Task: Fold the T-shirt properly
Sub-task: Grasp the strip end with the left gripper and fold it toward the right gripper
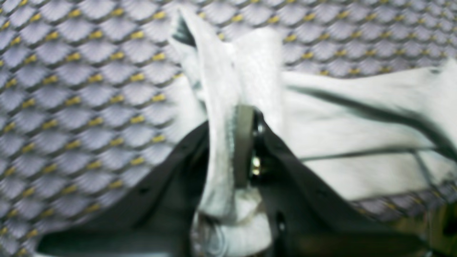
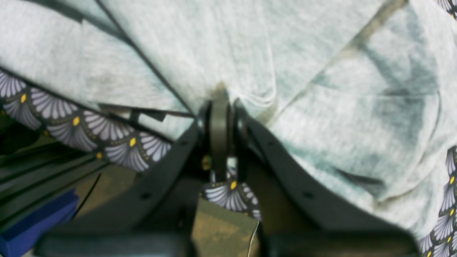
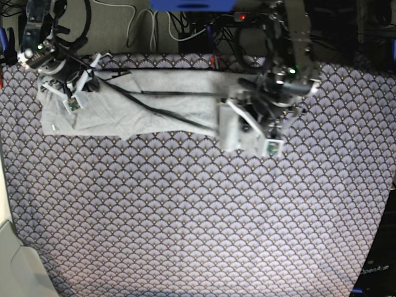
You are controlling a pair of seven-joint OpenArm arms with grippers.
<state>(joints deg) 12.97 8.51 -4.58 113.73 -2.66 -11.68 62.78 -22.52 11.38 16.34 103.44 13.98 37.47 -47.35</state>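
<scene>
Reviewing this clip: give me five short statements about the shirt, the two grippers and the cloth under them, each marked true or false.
1. The left gripper is shut on a bunch of the T-shirt. True.
2. The right gripper hangs open above the shirt. False: it is shut on shirt fabric.
3. The shirt lies along the far side of the tablecloth in the base view. True.
4. The shirt is folded into a neat square at the middle of the table. False: it is stretched out long between the two grippers.
5. The tablecloth is plain white. False: it is purple-grey with a fan pattern.
</scene>
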